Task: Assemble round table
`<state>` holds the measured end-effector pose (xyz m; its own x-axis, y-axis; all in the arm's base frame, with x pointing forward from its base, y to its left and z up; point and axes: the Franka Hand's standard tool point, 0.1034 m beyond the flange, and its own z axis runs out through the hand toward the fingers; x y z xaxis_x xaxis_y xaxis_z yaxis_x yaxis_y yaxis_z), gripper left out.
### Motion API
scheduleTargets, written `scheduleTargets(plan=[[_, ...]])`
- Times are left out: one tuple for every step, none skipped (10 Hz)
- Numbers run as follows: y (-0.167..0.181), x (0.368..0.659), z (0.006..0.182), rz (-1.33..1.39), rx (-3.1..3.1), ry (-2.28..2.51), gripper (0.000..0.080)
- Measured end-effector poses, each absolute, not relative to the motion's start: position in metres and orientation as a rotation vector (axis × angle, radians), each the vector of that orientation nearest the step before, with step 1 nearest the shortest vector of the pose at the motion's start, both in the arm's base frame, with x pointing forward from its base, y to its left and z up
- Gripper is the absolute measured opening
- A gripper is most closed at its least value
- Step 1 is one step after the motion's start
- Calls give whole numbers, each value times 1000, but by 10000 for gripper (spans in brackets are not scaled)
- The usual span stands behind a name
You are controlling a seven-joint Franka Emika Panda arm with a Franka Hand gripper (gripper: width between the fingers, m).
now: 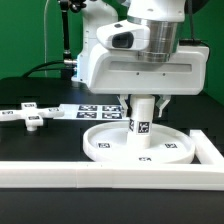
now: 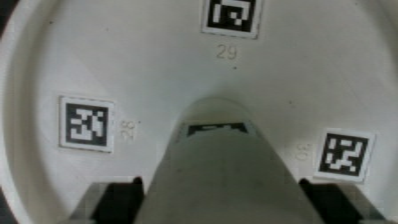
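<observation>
— Asking first: what is the pincer [image 1: 142,102] holding?

— It is clamping the short leg [image 1: 141,124] by its upper part. The leg is standing upright at the middle of the round disc [image 1: 108,148], which is lying on the black table [image 1: 40,142].

— How is that leg likely handling?

— Judging by looks, as light, stiff, smooth plastic, so it may be slipping if tilted. Gripping its straight sides high up seems safest. The cross-shaped base [image 1: 30,116] is lying well apart, toward the exterior view's left.
</observation>
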<state>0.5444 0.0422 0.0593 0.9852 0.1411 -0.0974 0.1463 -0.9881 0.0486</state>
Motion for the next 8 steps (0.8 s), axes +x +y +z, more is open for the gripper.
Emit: scheduleTargets(plan=[[43,545,61,-137,3069,281,485],[45,544,70,-112,3067,355,618],[44,538,79,-106,3062,405,640],[40,531,89,-101,3053,487,640],[32,522,102,-91,3043,549,648],[17,514,111,-86,3038,573,649],[0,510,114,-82,3036,570,649],[-20,512,114,-65,3030,585,649]])
